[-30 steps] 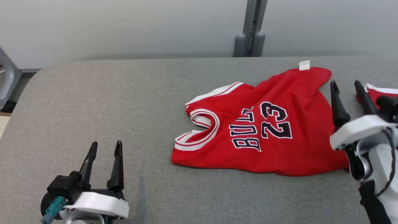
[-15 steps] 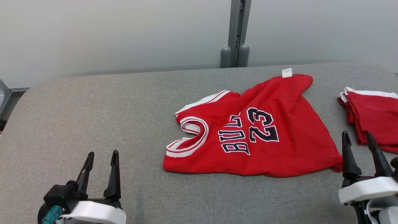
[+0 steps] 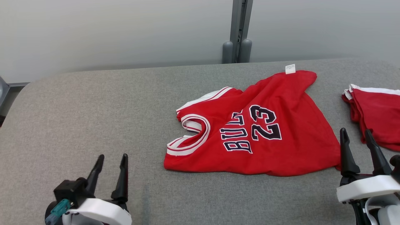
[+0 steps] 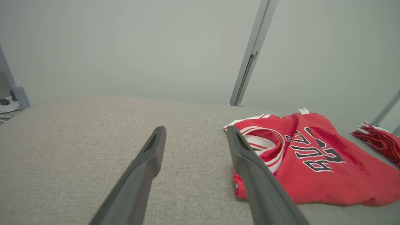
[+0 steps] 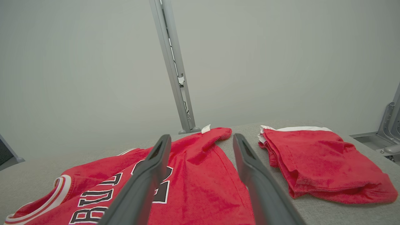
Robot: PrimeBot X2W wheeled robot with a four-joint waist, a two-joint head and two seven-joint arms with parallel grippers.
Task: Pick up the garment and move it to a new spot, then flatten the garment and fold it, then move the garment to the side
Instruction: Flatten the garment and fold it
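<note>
The garment is a red basketball jersey with white trim and dark lettering, lying loosely spread and wrinkled on the grey table, collar toward the left, a white tag at its far edge. The jersey also lies right of the fingers in the left wrist view, and the jersey lies under the fingers in the right wrist view. My left gripper stands open at the lower left, well clear of the cloth. My right gripper stands open just off the jersey's near right corner, holding nothing.
A folded stack of red garments with white trim lies at the table's right edge, also seen as the stack in the right wrist view. A grey post rises behind the table. Bare grey cloth surface stretches left of the jersey.
My right gripper has pulled back from over the jersey's right side to the near right, uncovering the folded stack. The camera has shifted too. The jersey lies as before.
</note>
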